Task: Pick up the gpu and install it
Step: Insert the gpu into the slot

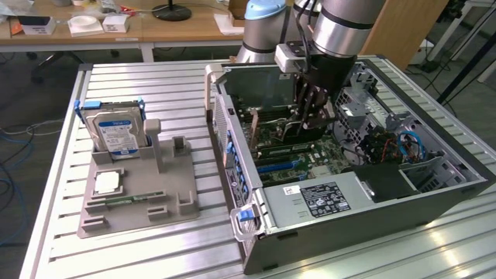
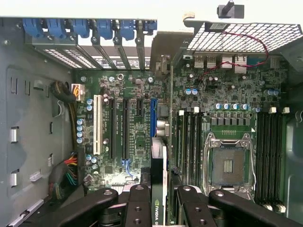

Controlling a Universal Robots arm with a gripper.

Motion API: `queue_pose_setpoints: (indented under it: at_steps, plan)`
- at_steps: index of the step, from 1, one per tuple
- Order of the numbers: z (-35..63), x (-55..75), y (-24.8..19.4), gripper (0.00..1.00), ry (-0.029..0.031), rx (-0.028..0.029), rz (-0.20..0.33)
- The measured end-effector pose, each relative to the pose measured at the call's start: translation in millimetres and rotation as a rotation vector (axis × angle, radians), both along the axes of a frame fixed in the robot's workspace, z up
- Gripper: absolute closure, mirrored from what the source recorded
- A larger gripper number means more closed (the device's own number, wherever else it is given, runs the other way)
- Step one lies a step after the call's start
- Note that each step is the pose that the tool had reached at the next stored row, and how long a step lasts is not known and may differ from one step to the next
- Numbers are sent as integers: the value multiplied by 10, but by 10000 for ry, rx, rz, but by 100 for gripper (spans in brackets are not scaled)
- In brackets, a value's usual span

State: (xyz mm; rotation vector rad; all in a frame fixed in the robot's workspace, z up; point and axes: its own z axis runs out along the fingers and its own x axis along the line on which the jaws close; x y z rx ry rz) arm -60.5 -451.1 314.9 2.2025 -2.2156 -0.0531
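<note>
**Card held edge-on over the board, slot alignment uncertain**

Black fingers (image 2: pixel 137 205) of my gripper (image 2: pixel 158 208) sit clamped on the gpu (image 2: pixel 158 189), which hangs edge-down inside the open computer case (image 1: pixel 434 192), above the motherboard (image 2: pixel 132 118). I judge the risk is misalignment: if the card comes down beside the slot (image 2: pixel 153 116), it could jam or tilt in the grip.

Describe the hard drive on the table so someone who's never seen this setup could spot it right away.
Start at the open computer case on the slatted metal table. Toward the exterior view's left lies a grey holder tray. The hard drive stands upright at its far end: a boxy silver block with a blue label and blue side rails, unlike the flat square chip lying nearer.
</note>
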Motion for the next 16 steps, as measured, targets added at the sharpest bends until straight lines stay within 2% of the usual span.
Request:
queue_pose_setpoints:
  at_steps: [8,16]
  plan:
    - [-13,0,0,74,-1,1,-1]
    - [-65,0,0,74,-1,-2,0]
